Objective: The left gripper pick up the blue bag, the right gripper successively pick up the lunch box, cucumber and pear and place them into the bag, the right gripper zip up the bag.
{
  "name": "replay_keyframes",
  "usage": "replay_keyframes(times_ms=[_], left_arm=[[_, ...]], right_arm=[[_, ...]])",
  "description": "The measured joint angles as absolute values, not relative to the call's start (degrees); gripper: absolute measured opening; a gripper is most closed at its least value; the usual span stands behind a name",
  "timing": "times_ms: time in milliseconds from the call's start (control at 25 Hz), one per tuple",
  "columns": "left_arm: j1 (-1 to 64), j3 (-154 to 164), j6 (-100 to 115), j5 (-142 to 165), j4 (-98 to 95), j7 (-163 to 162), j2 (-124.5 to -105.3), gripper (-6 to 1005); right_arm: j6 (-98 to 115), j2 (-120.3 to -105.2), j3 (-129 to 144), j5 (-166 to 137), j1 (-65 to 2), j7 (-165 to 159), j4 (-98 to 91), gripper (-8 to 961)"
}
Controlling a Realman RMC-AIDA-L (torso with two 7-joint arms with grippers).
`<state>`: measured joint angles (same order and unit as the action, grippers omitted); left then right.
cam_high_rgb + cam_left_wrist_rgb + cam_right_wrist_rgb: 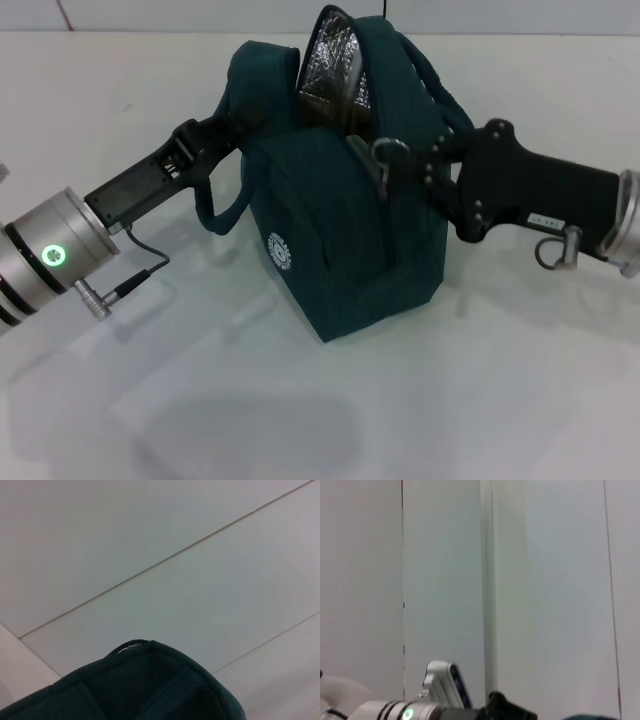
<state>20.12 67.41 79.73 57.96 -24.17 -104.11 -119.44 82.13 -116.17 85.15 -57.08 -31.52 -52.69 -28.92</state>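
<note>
Nearest in the head view is bare white table [330, 420], filling the lower part of the frame. Above it, at centre, stands the bag [345, 250], dark teal, upright on the table. A small round white emblem [281, 251] sits on its near left face; the print on it is too small to read. A loop handle [225, 205] hangs off the bag's left side.

The left gripper [215, 140] reaches in from the lower left edge, its silver wrist showing a green ring light [54, 256] and a thin black cable [135, 262]. Its black fingers press against the bag's upper left corner, by the strap; whether they are clamped on the fabric cannot be told.

The right gripper [435, 165] comes in from the right edge at mid-height. Its tip lies against the bag's top right, just beside a metal zip ring [388, 148] on the top seam. Its fingers are together. A small white label on its black body is unreadable.

Farther back, the bag's mouth gapes at upper centre, showing the silver foil lining [330, 60], and a second strap [425, 70] arcs over the far side.

The left wrist view shows only a dark teal bag edge [150, 685] at bottom centre under pale wall panels. The right wrist view shows wall, with the left arm's green light [409, 712] at lower left.
</note>
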Motion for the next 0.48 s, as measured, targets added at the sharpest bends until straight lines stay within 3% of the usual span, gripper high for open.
replay_keyframes(times_ms=[320, 480], left_arm=[[20.38, 67.65, 79.88, 58.13, -24.17, -104.08, -119.44, 48], [20.22, 67.60, 80.91, 58.18, -24.17, -103.50, -119.44, 159]], right_arm=[[81.63, -116.19, 85.43, -56.78, -31.92, -52.20, -28.44, 6], [81.81, -116.19, 85.43, -56.77, -31.49, -52.19, -28.40, 7]])
